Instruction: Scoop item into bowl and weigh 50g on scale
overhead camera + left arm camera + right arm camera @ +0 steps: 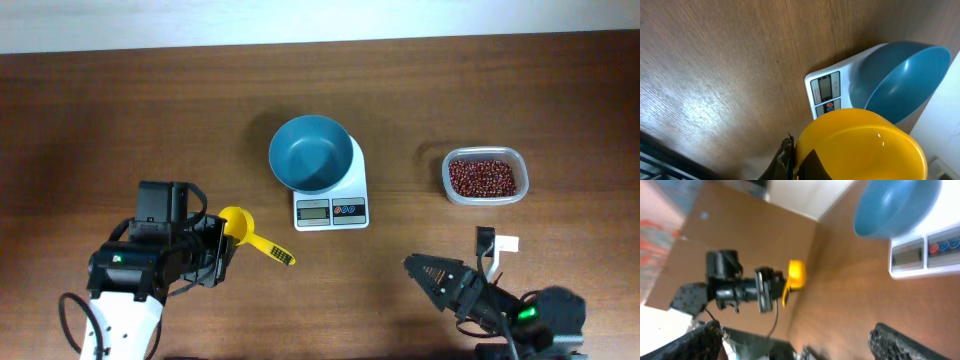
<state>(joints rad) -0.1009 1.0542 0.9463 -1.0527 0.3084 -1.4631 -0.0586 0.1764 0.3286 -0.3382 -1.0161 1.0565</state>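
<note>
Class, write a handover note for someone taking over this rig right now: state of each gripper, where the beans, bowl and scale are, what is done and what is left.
Left gripper: jaws shut on the yellow scoop, which is empty, to the left of the scale.
Right gripper: jaws open, empty, low right of the scale.
Bowl: sits on the scale, empty.
Beans: all in the clear container, right of the scale.
Done: bowl on scale, scoop in grip.
Left: carry the scoop to the container, scoop beans, tip them into the bowl and repeat to the target weight. The display is unreadable here.
</note>
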